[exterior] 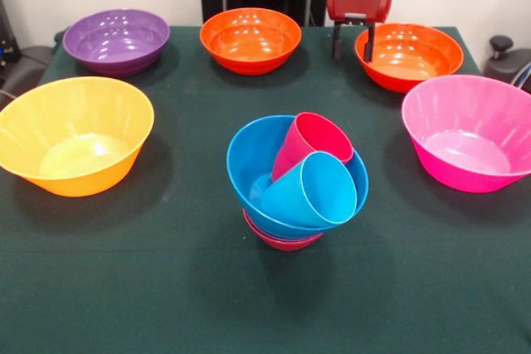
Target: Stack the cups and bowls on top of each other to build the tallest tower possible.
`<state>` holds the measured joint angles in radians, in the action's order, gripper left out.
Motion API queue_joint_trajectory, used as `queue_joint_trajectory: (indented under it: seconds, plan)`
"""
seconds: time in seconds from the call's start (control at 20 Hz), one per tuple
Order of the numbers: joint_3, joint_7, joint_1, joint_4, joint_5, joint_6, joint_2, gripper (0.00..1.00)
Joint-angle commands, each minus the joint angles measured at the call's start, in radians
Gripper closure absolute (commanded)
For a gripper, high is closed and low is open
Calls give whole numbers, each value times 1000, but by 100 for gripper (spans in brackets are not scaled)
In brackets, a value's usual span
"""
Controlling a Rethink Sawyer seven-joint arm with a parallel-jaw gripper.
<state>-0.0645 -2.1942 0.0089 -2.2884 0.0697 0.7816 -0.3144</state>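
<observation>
The tower stands at the table's middle: a small red bowl [283, 240] at the bottom carries a mid-sized blue bowl [247, 162]. Two cups lie tilted inside that blue bowl, mouths toward the camera: the crimson red cup [314, 140] behind and the light blue cup [311, 192] in front. Loose bowls ring it: purple [116, 39], orange [250, 39], a second orange [409, 55], yellow-orange [75, 145] and pink [469, 132]. My gripper [353, 46] hangs open and empty far behind the tower, astride the left rim of the second orange bowl.
A dark green cloth [166, 288] covers the table. Black equipment sits beyond the table's corners at the far left [21, 64] and far right [508, 60]. The large yellow-orange and pink bowls flank the tower closely on either side.
</observation>
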Motion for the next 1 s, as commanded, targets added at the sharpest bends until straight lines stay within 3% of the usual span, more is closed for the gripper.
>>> queue_joint_trajectory:
  seconds: [0.05,0.15,0.2,1.0]
  plan:
    - [44,-185,26,93,-70,11,48,0]
    - [40,-182,37,95,-83,10,46,0]
    - [38,-184,41,96,-86,9,44,100]
    - [49,-134,3,117,-43,-76,-39,100]
